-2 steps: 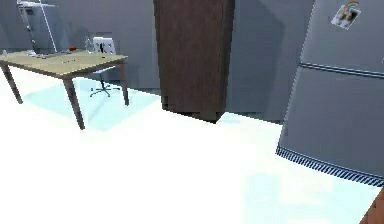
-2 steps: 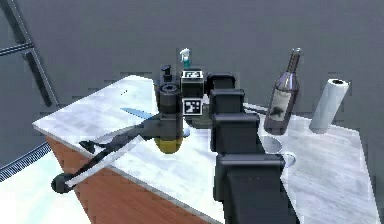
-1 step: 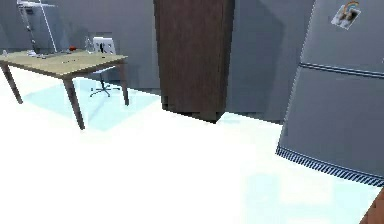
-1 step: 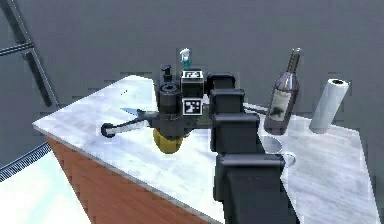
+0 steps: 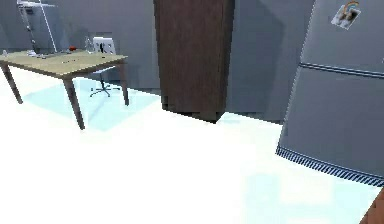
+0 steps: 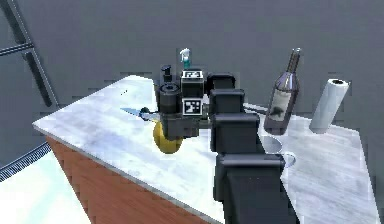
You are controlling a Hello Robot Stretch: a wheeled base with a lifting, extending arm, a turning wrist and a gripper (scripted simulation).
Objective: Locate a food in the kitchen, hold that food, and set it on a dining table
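Observation:
In the arm side view my dark arm reaches over a white marble counter (image 6: 100, 120). Its gripper (image 6: 158, 112) has two white marker squares on it. A rounded yellow food-like lump (image 6: 168, 138) sits just under the gripper's body, above the countertop. I cannot tell whether the gripper holds it or anything else. In the forward view a wooden table (image 5: 62, 64) stands at the far left with a few small items on it.
On the counter stand a tall dark bottle (image 6: 283, 95), a paper towel roll (image 6: 330, 104) and a small bottle (image 6: 185, 58). The forward view has a dark tall cabinet (image 5: 195, 55), a grey fridge (image 5: 340, 90), an office chair (image 5: 100, 85) and open pale floor.

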